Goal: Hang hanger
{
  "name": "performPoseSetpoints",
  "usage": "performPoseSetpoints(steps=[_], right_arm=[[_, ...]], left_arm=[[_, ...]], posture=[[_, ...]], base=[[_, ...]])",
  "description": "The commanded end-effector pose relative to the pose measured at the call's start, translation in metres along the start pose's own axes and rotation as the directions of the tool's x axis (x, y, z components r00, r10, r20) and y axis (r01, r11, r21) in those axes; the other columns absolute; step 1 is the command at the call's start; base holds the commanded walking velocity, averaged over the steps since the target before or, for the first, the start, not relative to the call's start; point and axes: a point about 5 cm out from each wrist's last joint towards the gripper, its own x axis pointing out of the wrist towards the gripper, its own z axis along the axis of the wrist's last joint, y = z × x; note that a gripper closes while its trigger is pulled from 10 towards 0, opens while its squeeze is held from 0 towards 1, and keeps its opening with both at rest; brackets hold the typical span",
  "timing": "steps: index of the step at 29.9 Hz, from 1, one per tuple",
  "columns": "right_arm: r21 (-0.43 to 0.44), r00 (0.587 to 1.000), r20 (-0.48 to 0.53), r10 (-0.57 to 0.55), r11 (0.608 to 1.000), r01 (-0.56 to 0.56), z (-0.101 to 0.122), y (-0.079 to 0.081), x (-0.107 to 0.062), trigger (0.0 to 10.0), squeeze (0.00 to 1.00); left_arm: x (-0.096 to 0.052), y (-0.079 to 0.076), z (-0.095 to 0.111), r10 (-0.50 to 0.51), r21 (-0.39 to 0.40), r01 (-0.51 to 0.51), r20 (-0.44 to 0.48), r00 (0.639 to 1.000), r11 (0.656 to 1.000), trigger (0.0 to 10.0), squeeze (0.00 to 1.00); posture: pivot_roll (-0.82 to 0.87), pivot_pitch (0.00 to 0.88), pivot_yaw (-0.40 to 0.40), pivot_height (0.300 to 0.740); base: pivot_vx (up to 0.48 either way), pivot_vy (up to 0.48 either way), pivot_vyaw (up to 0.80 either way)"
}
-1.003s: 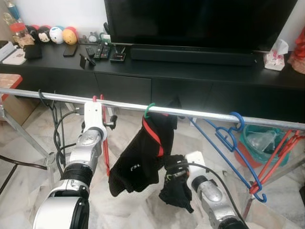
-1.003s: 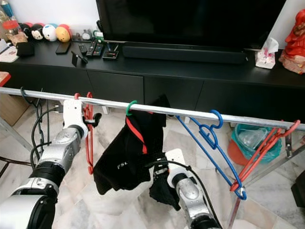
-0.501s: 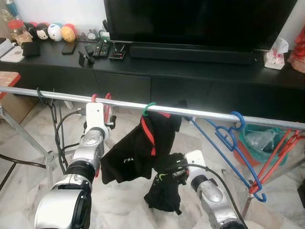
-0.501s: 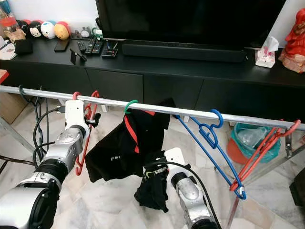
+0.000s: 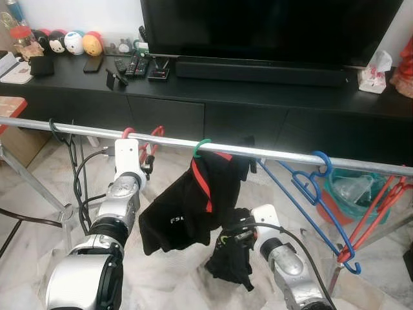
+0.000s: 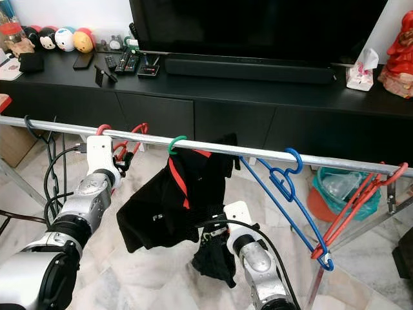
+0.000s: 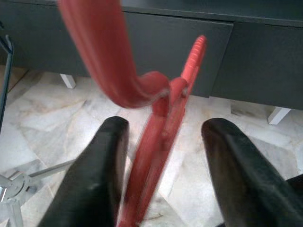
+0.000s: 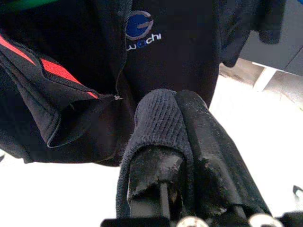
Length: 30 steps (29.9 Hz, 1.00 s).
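Swung up rightward since before, red hanger (image 7: pixel 161 127) hooked on the rail (image 5: pixel 271 153), loose between my left jaws (image 7: pixel 163 170) spread wide, my right jaws (image 8: pixel 177 142) clamped on another black cloth.

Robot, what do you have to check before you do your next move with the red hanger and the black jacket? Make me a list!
1. Red hanger hooked over the rail: ok, its hook sits on the bar.
2. Left gripper let go of the red hanger: ok, fingers open, hanger between them.
3. Right gripper has another black cloth: ok, shut on a fold of cloth.
4. Jacket's green hanger on the rail: ok.
5. Room beside the blue hanger: ok, a gap shows.
6. Jacket hanging straight: not ok, bunched and slanting away from the right gripper.
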Motion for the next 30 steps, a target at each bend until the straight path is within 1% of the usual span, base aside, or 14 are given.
performPoseSetpoints(steps=[1, 12, 23, 30], right_arm=[[-0.006, 1.0, 0.015, 0.008, 1.0, -0.007, 0.004, 0.001, 0.001, 10.0, 0.0], [0.0, 0.999, -0.035, -0.001, 1.0, 0.001, -0.011, -0.001, -0.001, 10.0, 0.0], [-0.003, 0.999, -0.037, -0.001, 1.0, 0.001, -0.011, -0.002, 0.001, 10.0, 0.0], [-0.003, 0.999, -0.037, -0.008, 1.0, 0.008, -0.012, -0.004, 0.0, 10.0, 0.0]], left_arm=[[0.001, 0.001, 0.003, -0.008, 0.003, 0.008, 0.006, 1.0, 1.0, 0.0, 0.0], [0.001, 0.001, 0.003, -0.024, -0.005, 0.024, 0.016, 1.0, 1.0, 0.0, 0.0], [0.001, -0.001, 0.003, -0.032, -0.011, 0.033, 0.029, 0.999, 0.999, 0.0, 0.0], [0.0, -0.002, 0.0, -0.034, 0.023, 0.033, 0.027, 0.999, 0.999, 0.0, 0.0]], posture=[[-0.05, 0.083, 0.001, 0.74], [-0.05, 0.092, -0.002, 0.74], [-0.04, 0.091, -0.003, 0.74], [-0.04, 0.08, -0.003, 0.74]], base=[[0.0, 0.0, 0.0], [0.0, 0.0, 0.0], [0.0, 0.0, 0.0], [0.0, 0.0, 0.0]])
